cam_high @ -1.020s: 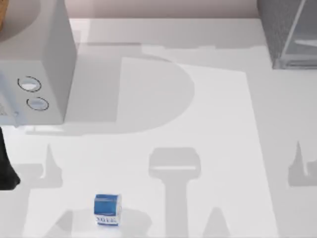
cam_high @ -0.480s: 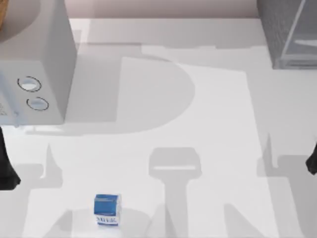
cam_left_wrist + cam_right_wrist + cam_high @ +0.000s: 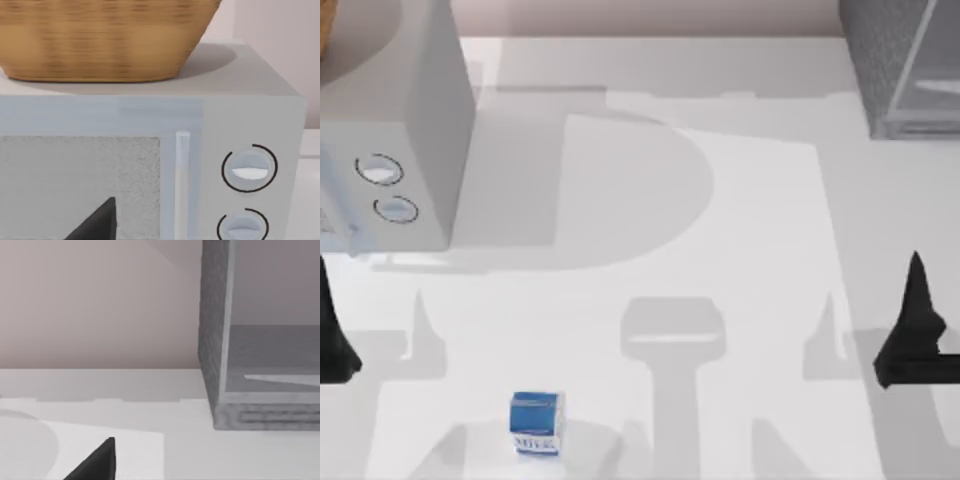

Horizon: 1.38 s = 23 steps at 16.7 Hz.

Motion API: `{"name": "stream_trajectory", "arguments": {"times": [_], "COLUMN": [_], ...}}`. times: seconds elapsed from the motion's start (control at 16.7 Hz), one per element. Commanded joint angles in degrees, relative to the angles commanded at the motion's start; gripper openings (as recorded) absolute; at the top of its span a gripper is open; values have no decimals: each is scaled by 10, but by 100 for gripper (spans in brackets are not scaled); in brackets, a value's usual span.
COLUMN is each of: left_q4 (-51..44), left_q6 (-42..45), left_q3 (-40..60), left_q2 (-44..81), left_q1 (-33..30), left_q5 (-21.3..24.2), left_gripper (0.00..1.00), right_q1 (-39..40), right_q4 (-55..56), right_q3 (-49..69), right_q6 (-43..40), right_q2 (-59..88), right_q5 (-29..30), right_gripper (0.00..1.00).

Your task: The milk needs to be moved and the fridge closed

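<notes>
The small blue-and-white milk carton (image 3: pixel 536 423) stands untouched at lower centre of the white worktop (image 3: pixel 740 250); the dark speckled fridge (image 3: pixel 898 60) sits upper right. The right gripper (image 3: pixel 915 330) hovers at the right edge and the left gripper (image 3: pixel 332 340) at the left edge, their finger spread impossible to tell. Reaching for the carton looks to come next.

grainy speckled dark grey fridge box (image 3: pixel 880 60), glassy paler panel | smooth matt light grey dial box (image 3: pixel 410 130) | woven tan wicker basket (image 3: pixel 100 40) | smooth matt white table (image 3: pixel 740 250)
</notes>
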Motion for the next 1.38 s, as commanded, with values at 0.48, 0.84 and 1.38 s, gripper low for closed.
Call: {"name": "stream_trajectory", "arguments": {"times": [0.48,0.84,1.38], "left_q4": [0,0,0], "left_q6": [0,0,0], "left_q3": [0,0,0], "left_q2": [0,0,0], "left_q1": [0,0,0], "left_q5": [0,0,0], "left_gripper": [100,100,100], "right_q1": [13,86,240], "right_q4": [16,100,272], "right_q3": [28,169,472], "right_q6": [-3,-26,-67], "right_q2": [31,224,678], "right_q5": [11,85,266], "right_gripper": [100,100,100]}}
